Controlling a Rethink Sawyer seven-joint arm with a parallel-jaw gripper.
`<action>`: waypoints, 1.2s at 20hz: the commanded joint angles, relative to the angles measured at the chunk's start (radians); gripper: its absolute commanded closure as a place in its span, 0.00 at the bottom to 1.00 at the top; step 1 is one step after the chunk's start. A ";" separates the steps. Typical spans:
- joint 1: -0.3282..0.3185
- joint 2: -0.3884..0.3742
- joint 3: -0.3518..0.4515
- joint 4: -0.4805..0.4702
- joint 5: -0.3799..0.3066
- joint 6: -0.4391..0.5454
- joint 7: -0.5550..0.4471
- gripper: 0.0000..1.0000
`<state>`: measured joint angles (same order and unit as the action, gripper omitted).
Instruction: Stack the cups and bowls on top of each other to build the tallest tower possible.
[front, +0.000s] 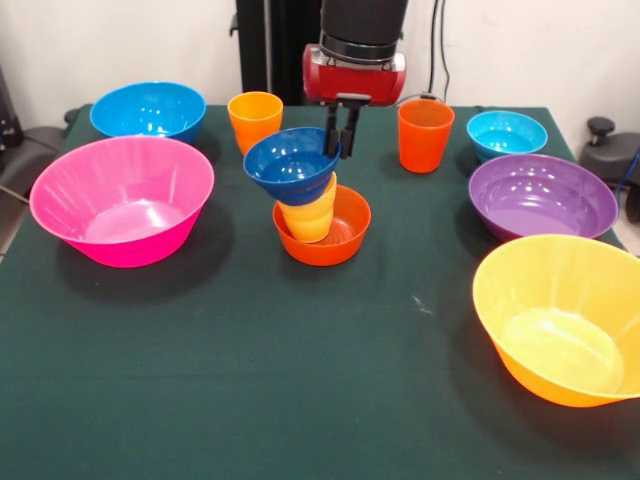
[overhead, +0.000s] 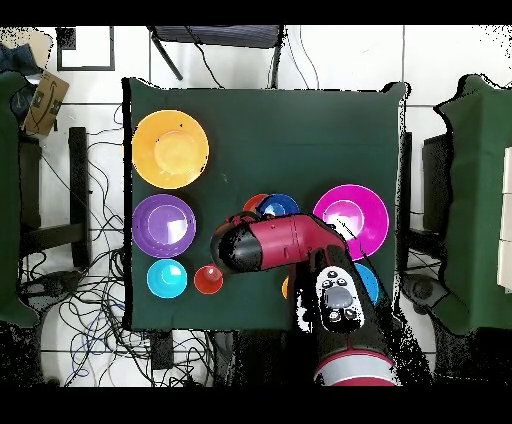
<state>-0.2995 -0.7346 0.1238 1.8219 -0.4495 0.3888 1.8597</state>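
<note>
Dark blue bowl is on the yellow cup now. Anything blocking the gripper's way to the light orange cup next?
Nothing visible does. The gripper is at the rim of the dark blue bowl. The light orange cup stands apart just beyond, toward the robot, bare table around it. Only the tower's top sits near that path.

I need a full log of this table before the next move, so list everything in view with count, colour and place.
Places are given as the front view shows them.
tower: one; orange-red bowl as base, yellow cup in it, dark blue bowl tilted on top; table centre.
pink bowl: one, large, left.
blue bowl: one, medium, far left.
light orange cup: one, far side, left of the arm.
red-orange cup: one, far side, right of the arm.
cyan bowl: one, small, far right.
purple bowl: one, medium, right.
yellow-orange bowl: one, large, near right.
table: one, dark green cloth.
gripper: one, black on a red arm, at the dark blue bowl's right rim.
</note>
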 joint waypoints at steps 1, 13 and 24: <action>0.000 0.044 0.075 -0.005 0.035 0.017 0.061 1.00; 0.012 0.039 0.056 0.017 0.047 0.018 0.081 1.00; 0.032 0.035 0.040 0.018 0.054 0.021 0.089 1.00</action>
<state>-0.2899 -0.7345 0.1249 1.8233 -0.4161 0.3888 1.8597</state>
